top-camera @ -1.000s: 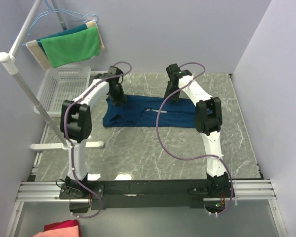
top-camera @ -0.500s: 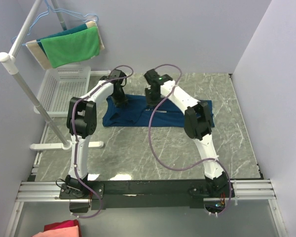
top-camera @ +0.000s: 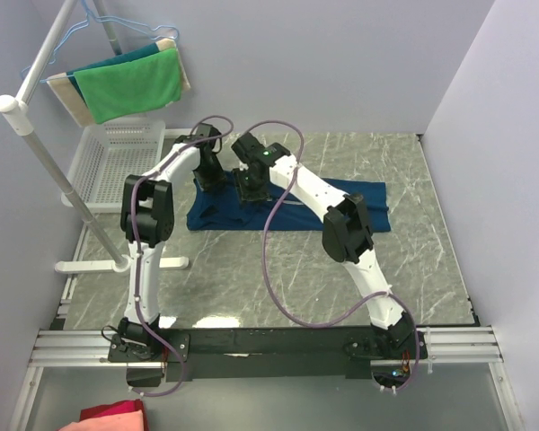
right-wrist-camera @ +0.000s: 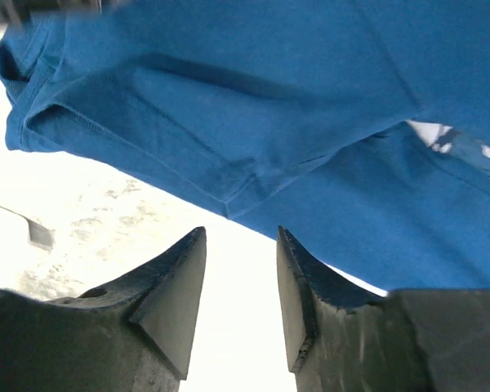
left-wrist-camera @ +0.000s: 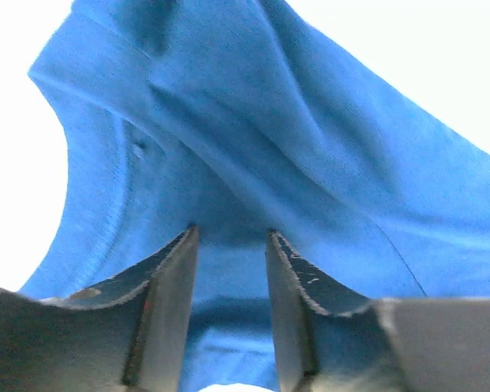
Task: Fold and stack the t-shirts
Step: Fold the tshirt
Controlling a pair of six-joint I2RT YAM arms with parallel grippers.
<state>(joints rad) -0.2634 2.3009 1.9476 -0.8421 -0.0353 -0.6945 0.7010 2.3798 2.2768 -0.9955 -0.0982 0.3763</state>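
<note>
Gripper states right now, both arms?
Left gripper: open, over the t-shirt, nothing pinched.
Right gripper: open, empty, beside the t-shirt's edge.

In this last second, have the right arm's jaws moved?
Yes. The right jaws slid left over the t-shirt, toward the white basket.

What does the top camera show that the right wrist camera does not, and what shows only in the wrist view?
Only the top view: how far the t-shirt spreads over the table, the left arm and right arm, the green cloth on the rack, and the basket.
Only the right wrist view: the right pincer open with nothing between its fingers, a hem and part of the pale print close up.
Both: the blue t-shirt lying on the table.
</note>
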